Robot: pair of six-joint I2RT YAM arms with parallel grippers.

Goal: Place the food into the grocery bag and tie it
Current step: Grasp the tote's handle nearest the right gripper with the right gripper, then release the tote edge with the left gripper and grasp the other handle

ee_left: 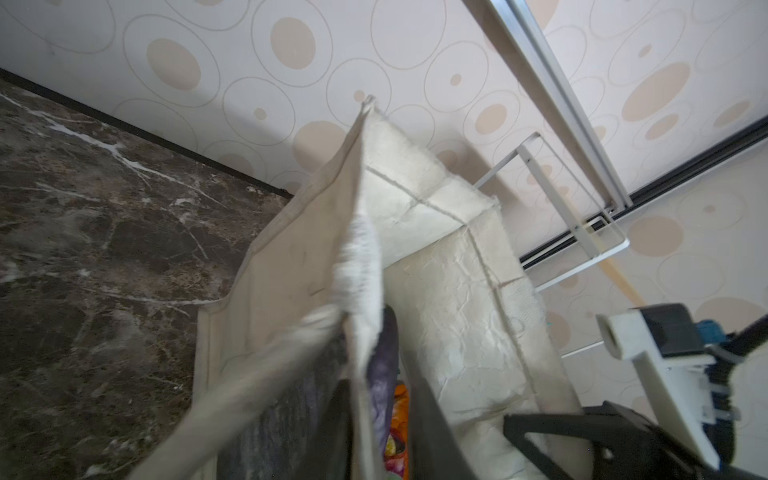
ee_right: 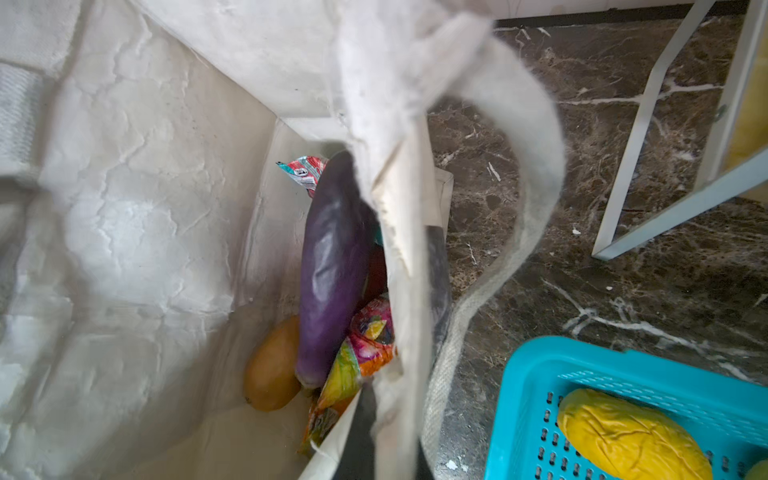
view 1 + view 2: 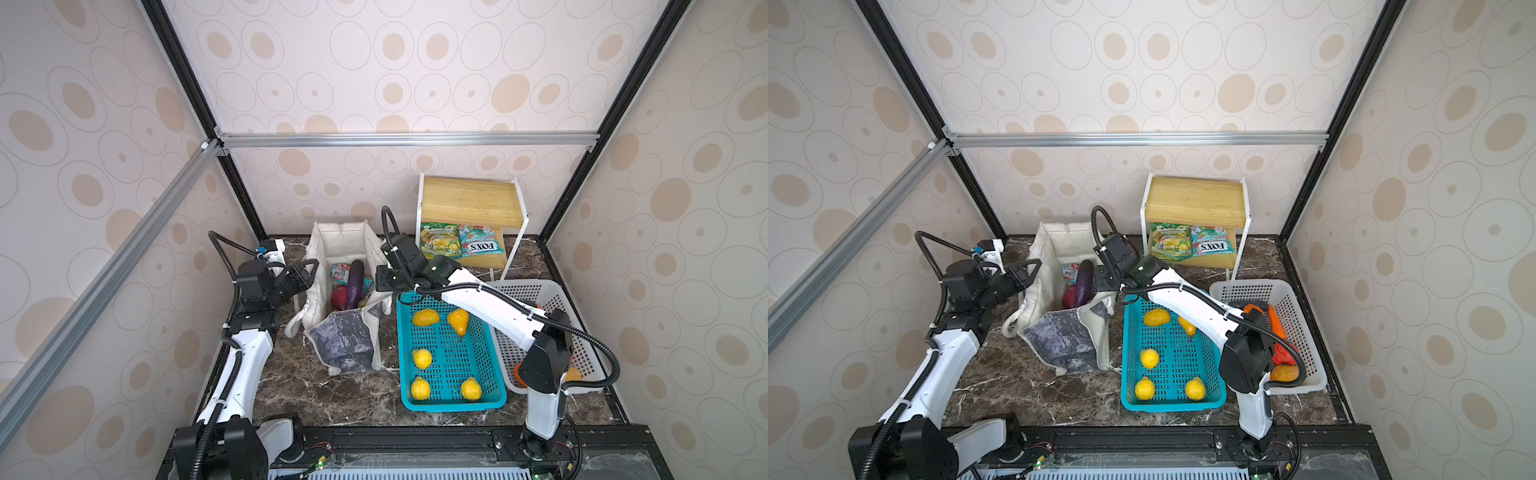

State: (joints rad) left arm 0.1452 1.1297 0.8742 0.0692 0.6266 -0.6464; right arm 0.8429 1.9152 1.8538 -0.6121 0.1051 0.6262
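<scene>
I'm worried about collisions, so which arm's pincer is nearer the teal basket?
Right. The right pincer is at the rim of the grocery bag, beside the far corner of the teal basket; the left pincer is at the opposite rim, the bag between it and the basket.

Bag (image 3: pixel 1065 340) upright on desk (image 3: pixel 1017 386), mouth open; eggplant (image 3: pixel 1084 281) + red fruit (image 3: pixel 1069 297) inside. L tool (image 3: pixel 1034 268) at left rim, R tool (image 3: pixel 1102 284) at right rim. Teal basket (image 3: pixel 1171 405) just beside, w/ yellow fruit (image 3: pixel 1149 358).

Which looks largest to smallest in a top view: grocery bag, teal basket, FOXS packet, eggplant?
1-2. grocery bag and teal basket: look alike, not ranked.
3. FOXS packet.
4. eggplant, partly hidden inside the bag.
</scene>
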